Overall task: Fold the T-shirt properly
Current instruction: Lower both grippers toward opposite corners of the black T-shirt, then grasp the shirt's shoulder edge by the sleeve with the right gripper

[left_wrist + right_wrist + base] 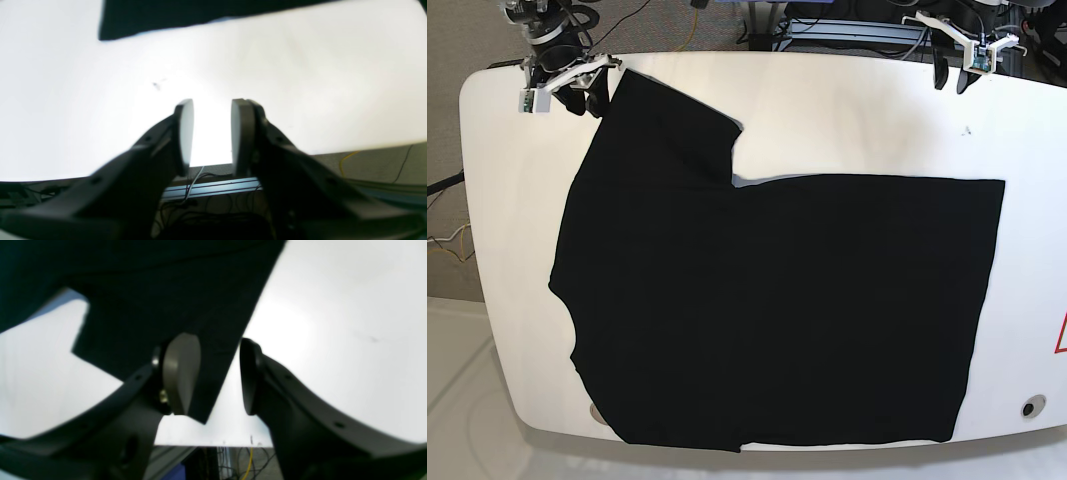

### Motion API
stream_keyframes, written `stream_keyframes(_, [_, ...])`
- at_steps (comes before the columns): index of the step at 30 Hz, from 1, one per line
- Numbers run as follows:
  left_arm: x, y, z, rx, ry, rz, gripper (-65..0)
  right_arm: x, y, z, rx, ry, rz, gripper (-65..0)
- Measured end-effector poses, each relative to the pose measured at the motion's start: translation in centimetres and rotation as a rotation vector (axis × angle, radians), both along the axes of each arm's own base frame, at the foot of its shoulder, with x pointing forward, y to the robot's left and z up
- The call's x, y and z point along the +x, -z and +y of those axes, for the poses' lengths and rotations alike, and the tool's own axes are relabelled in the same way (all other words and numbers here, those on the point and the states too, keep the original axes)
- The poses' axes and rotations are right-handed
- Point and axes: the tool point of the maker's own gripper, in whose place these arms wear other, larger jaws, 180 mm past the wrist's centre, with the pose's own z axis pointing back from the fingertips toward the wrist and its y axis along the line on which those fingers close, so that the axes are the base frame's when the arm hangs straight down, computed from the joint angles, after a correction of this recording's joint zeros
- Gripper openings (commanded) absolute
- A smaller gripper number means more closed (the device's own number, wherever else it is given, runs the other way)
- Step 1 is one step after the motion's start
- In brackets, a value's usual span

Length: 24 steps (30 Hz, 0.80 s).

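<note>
Both wrist views are soft and blurred, the white bench (300, 83) blown out by glare at frame centre, edges bowed by the lens. The base view is sharp, evenly lit, the T-shirt (777, 310) featureless black.

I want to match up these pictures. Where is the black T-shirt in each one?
Left wrist: the T-shirt is a dark strip along the top edge, far from the fingers.
Right wrist: it fills the upper left, with its sleeve corner hanging down between the fingers.
Base: it lies spread flat across the middle of the table.
Shared landmark: the white table, in all three views.
</note>
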Motion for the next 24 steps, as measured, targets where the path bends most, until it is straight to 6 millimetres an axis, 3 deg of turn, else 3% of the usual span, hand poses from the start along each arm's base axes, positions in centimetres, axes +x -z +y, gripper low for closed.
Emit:
stream_keyframes(8, [1.8,-0.6,0.9,0.006,-0.022,-0.048,-43.1,0.4,0.7,-0.6,0.033,0.017,0.001,-40.6])
stream_keyframes(18, [2.0,0.3,0.6,0.004,-0.024,-0.007,-38.0,2.4,2.3,0.3,0.082,-0.06,-0.007,-41.2])
stream_keyframes(24, [2.1,0.2,0.7,0.007,-0.025,-0.01,-40.0,2.4,3.2,0.7,0.115,-0.086,0.006,-40.8])
